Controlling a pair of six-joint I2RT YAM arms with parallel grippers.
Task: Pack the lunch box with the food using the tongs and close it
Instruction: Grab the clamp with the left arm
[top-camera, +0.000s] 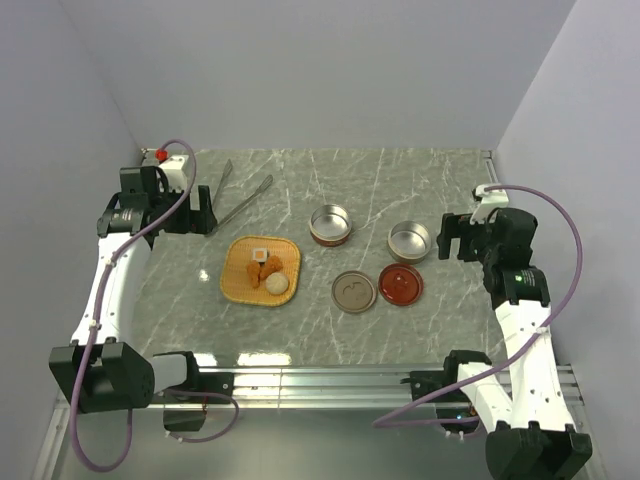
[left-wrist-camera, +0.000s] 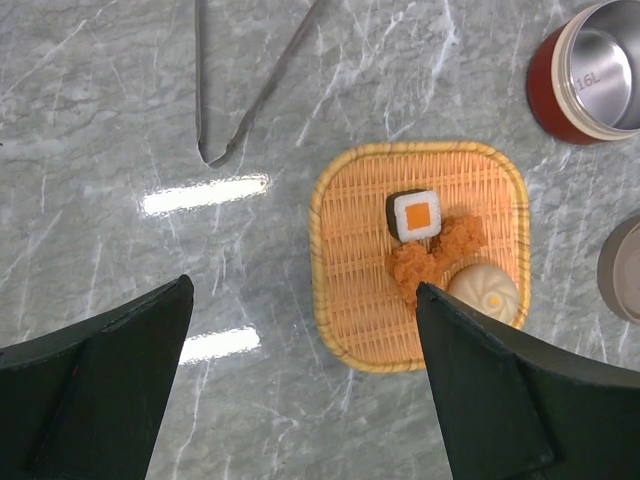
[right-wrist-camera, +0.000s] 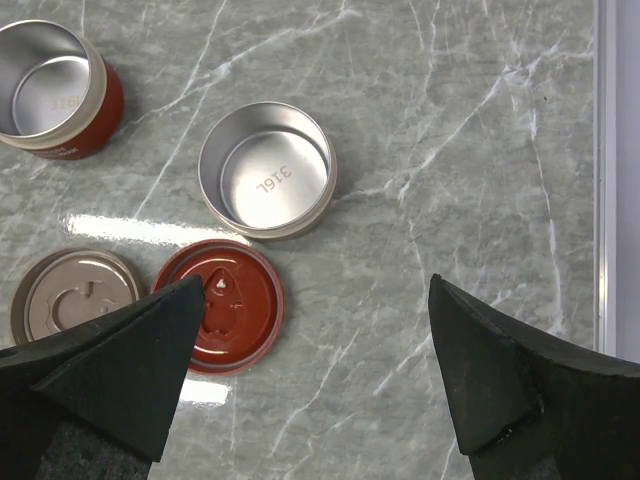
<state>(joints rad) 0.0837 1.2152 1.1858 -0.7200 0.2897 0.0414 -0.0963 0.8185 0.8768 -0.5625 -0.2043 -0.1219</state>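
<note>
Marbled grey tabletop is seen under the left gripper (left-wrist-camera: 303, 287) and right gripper (right-wrist-camera: 315, 282), both spread wide and empty. The tongs (left-wrist-camera: 208, 158) are laid just beyond the woven tray (left-wrist-camera: 330, 200), on which the food (left-wrist-camera: 440, 250) is piled. The tongs are judged light, springy and slippery, best pinched mid-arm.

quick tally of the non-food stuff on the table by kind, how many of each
tins: 2 (red tin, silver tin)
lids: 2 (red lid, tan lid)
tongs: 1
woven tray: 1
total: 6
</note>
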